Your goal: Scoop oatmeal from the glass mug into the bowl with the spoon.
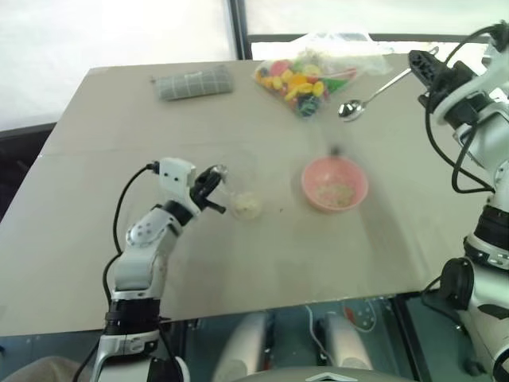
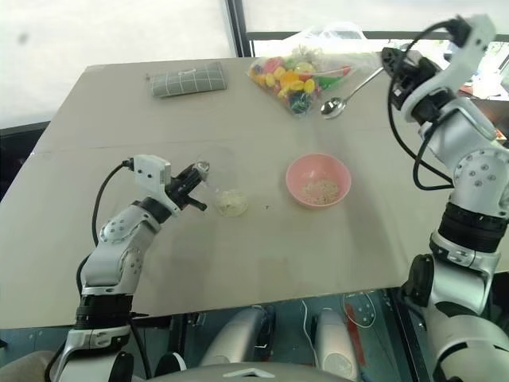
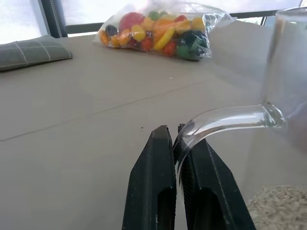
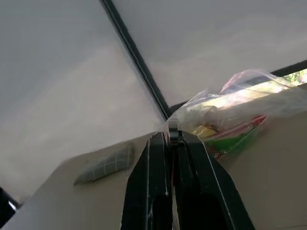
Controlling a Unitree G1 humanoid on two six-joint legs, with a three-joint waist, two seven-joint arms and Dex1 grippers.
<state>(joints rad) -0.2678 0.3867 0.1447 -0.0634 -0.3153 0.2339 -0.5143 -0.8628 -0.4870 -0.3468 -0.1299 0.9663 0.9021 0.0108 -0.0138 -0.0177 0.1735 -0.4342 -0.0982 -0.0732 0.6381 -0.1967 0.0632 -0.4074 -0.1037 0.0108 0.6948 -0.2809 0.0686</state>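
- My left claw is clamped on the handle of the glass mug, oatmeal heaped inside, near me on the surface.
- Bowl sits just beside it, some oats already in.
- My right claw pinches the spoon, held high over the far edge.
- Next, I reckon: bring the spoon down into the mug; open room between, candy bag well behind.
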